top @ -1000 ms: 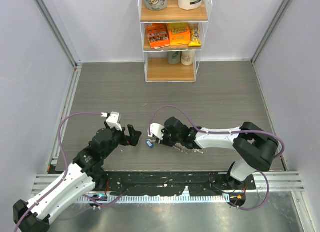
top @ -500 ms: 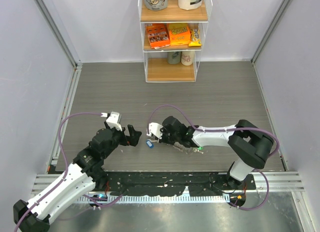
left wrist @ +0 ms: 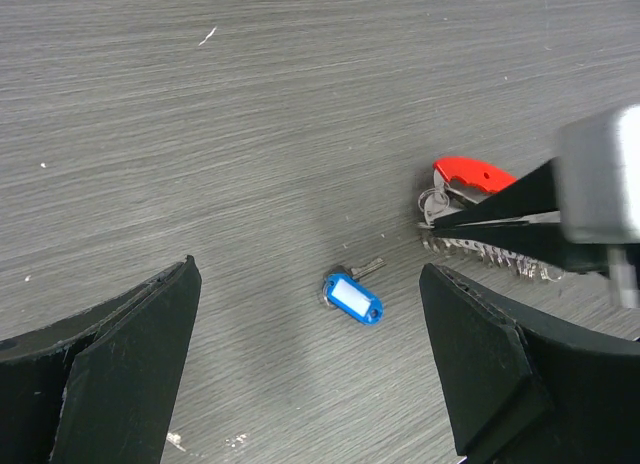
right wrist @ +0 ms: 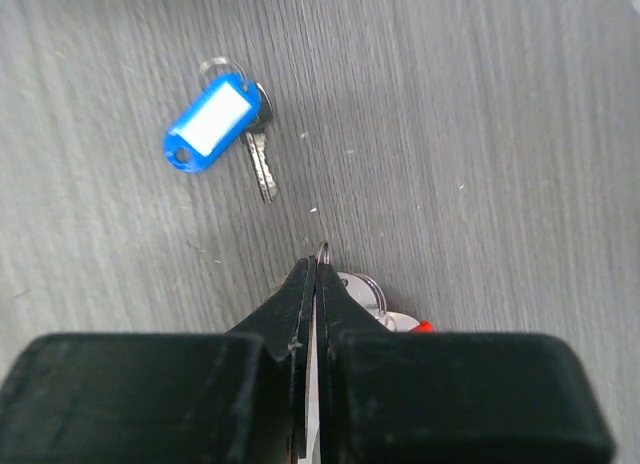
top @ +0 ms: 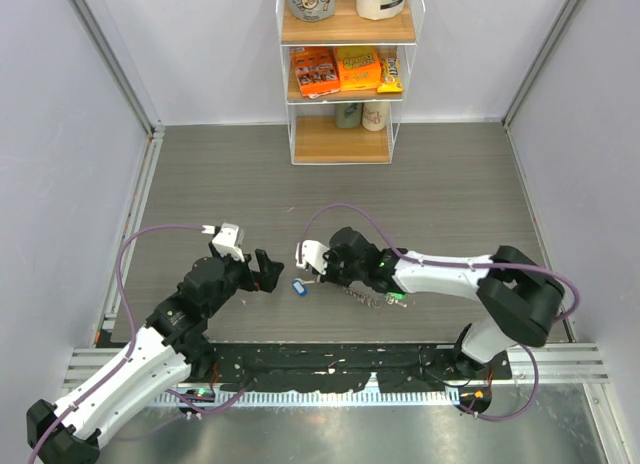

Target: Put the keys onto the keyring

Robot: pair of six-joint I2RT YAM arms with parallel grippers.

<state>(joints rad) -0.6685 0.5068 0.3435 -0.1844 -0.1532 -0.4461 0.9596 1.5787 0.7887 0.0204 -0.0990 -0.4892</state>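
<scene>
— Where is the keyring?
— The keyring (right wrist: 358,284) is close to the near edge of the desk (top: 450,184), about halfway between the left and right edges. The right end effector (right wrist: 316,269) is clenched on its thin silver ring. The red tag (left wrist: 470,172) and the chain (left wrist: 485,252) lie on the desk and trail toward the right edge.
— And the keys?
— The blue key (right wrist: 212,124) lies flat on the desk just beside the ring, a little toward the left edge and not touching it. It has a white label. The green key (top: 398,298) sits by the far end of the chain. It is too small to see well.
— What about the other arm?
— The left end effector (left wrist: 310,274) is released. Its fingers are spread wide, near the blue key on the left-edge side.
— Any words to read?
— The shelf (top: 340,144) at the far edge holds orange and yellow snack packs (top: 357,69), but the writing is too small to read.
</scene>
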